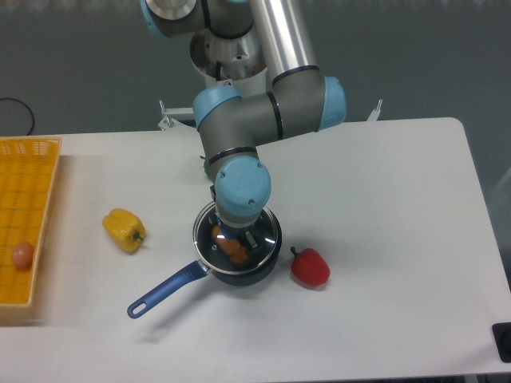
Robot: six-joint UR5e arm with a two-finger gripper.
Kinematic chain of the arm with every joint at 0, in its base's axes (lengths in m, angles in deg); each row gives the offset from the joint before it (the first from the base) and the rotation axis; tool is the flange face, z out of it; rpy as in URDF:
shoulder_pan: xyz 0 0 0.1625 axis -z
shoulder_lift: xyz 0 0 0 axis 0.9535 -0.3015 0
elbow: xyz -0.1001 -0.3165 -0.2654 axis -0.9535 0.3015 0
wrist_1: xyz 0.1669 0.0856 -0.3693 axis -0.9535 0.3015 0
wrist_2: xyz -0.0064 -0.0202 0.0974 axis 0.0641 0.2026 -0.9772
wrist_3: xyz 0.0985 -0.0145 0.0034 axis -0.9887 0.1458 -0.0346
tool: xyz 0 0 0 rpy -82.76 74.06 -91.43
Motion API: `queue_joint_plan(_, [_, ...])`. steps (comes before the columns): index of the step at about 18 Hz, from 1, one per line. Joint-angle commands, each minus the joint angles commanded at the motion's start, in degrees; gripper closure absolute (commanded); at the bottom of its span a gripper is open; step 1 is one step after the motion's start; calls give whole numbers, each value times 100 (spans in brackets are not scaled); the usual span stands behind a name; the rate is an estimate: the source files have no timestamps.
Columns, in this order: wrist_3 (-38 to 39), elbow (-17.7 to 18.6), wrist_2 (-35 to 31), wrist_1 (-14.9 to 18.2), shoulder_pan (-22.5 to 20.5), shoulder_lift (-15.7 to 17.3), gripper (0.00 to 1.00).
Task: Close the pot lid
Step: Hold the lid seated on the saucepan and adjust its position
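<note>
One lid, one pot — the pot lid (267, 231) sits over the pot (237, 275) mid-table (orange food inside); gripper (236, 238) hidden, grip unreadable — seat it level, then let go straight upward.

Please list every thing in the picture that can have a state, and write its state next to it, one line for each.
Small dark navy pot with long blue handle: upright on the table, orange food inside.
Round glass pot lid with metal rim: over the pot's opening; fully seated or not, cannot tell.
Robot hand: directly above the lid, fingers hidden by the wrist.
Yellow bell pepper: lying on the table.
Red bell pepper: resting right of the pot.
Yellow grid basket: holding one pinkish round item.
</note>
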Motion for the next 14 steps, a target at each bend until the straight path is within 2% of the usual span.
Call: queue_joint_plan(14, [-18, 0, 0, -18, -61, 0, 36])
